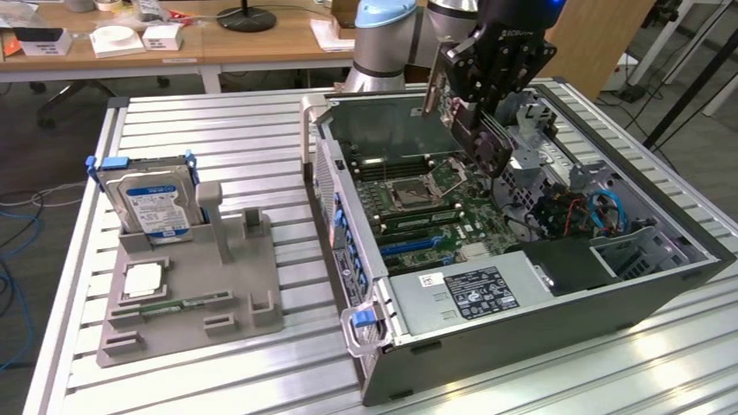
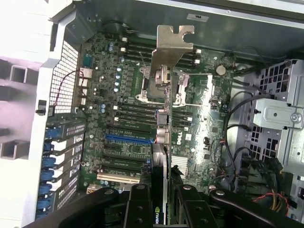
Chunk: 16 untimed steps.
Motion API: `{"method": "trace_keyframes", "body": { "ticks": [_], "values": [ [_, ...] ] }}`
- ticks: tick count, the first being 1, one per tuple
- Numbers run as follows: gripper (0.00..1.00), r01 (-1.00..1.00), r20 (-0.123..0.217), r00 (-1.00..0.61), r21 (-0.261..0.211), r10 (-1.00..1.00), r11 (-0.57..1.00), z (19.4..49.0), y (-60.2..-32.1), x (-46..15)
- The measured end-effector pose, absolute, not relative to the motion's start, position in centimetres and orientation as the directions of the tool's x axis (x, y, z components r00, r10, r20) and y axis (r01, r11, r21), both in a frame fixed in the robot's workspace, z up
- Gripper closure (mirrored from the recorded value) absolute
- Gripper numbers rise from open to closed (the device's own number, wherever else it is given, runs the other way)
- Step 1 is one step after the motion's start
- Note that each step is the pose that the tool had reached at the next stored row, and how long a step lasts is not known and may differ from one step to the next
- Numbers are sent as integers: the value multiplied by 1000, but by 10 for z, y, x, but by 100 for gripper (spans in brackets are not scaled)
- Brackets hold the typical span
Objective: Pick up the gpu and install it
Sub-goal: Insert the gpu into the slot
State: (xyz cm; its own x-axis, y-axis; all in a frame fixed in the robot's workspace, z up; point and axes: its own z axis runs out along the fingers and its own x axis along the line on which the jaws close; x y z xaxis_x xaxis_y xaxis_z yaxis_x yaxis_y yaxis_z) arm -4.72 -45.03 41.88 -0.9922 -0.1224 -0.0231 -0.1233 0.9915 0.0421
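My gripper (image 1: 475, 111) is shut on the gpu (image 1: 490, 151) and holds it in the air over the open computer case (image 1: 645, 285), above the motherboard (image 1: 427, 207). In the wrist view the gpu (image 2: 162, 142) shows edge-on between the black fingers (image 2: 137, 206), with its silver end bracket (image 2: 173, 42) pointing away from the gripper (image 2: 161, 202). The card hangs clear of the motherboard (image 2: 128, 90). A blue expansion slot (image 2: 128, 138) and black slots lie on the board beside the card's edge.
A grey fixture (image 1: 190, 294) at the exterior view's left holds an upright blue-labelled hard drive (image 1: 150, 203), a memory stick (image 1: 173, 304) and a processor chip (image 1: 141, 281). Inside the case are a power supply (image 1: 473, 294), a drive cage (image 2: 280, 114) and cables (image 1: 606, 212).
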Motion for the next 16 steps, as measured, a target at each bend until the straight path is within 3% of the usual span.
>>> {"method": "trace_keyframes", "body": {
  "ticks": [16],
  "values": [
    [74, -181, -23, -983, 42, -181, 983, 419, -450, -47]
  ]
}}
